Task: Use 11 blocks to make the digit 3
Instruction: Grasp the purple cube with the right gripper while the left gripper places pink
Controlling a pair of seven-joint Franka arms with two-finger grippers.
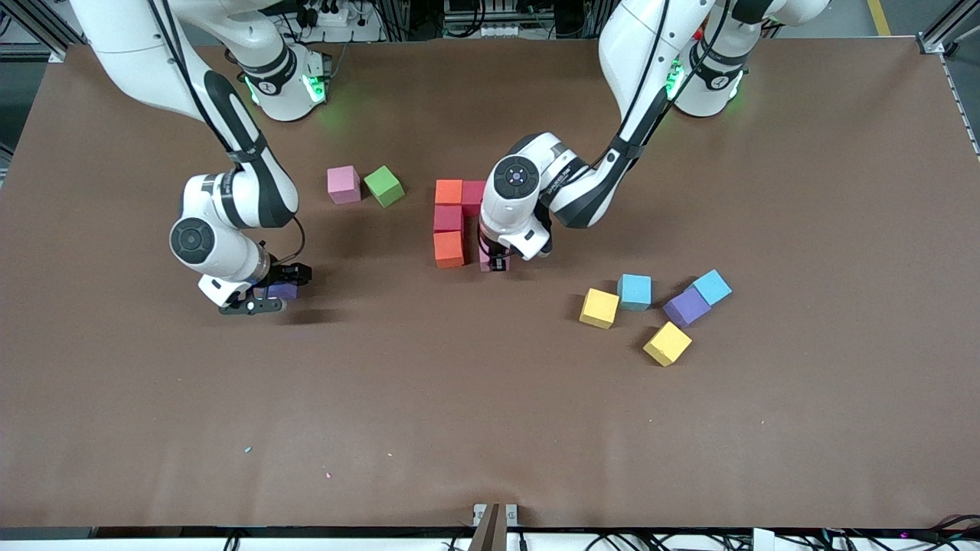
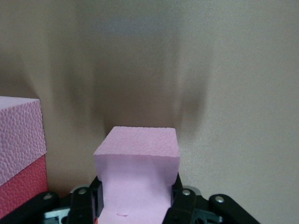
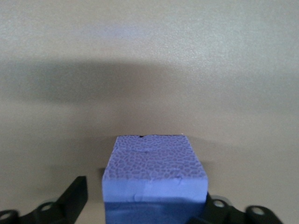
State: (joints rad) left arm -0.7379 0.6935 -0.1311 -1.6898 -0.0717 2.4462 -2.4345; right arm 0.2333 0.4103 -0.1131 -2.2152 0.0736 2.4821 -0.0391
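Blocks (image 1: 449,219) in orange and crimson form a short column on the bench (image 1: 490,428). Its long axis runs 12 to 6 o'clock. The left gripper (image 1: 494,264) clamps a pink block (image 2: 138,158) just beside the column's 6 o'clock end. The right gripper (image 1: 264,298) stands wide astride a purple block (image 3: 154,172), toward the right arm's end.

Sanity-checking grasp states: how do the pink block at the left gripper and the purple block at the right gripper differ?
1. The pink block is clamped between the left gripper's fingers; the purple block sits between the right gripper's fingers, with a gap showing on one side.
2. Pink sits beside the orange and red column; purple stands alone toward the right arm's end.
Both are same-size foam cubes.
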